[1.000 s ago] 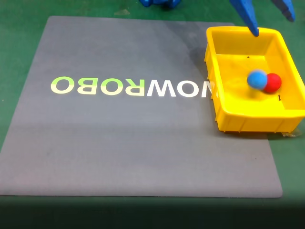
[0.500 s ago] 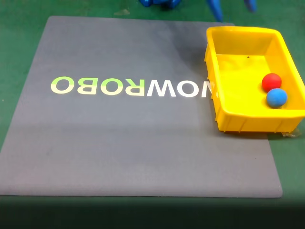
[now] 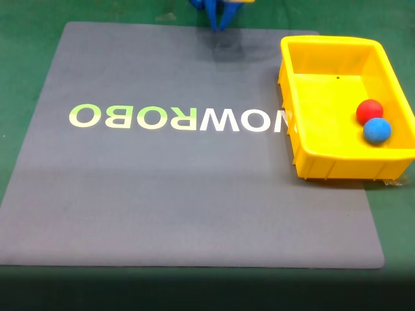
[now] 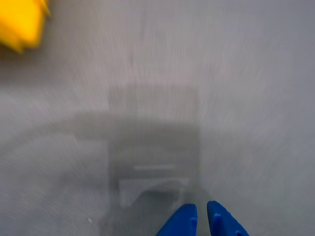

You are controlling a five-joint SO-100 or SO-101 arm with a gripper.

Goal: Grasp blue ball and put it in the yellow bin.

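The blue ball (image 3: 377, 130) lies inside the yellow bin (image 3: 337, 163) near its front right corner, touching the red ball (image 3: 369, 111) just behind it. In the fixed view my blue gripper (image 3: 214, 24) hangs over the far edge of the grey mat, well left of the bin, its fingers drawn together with nothing between them. The blurred wrist view shows both blue fingertips (image 4: 186, 220) almost touching above bare mat, and a corner of the yellow bin (image 4: 19, 22) at the top left.
The grey mat (image 3: 162, 194) with the upside-down "NOWROBO" lettering (image 3: 175, 118) covers most of the green table (image 3: 26, 78). The bin stands on the mat's right edge.
The gripper has swung left from above the bin to the mat's far edge and its fingers have come together. The blue ball dropped and settled in front of the red ball.
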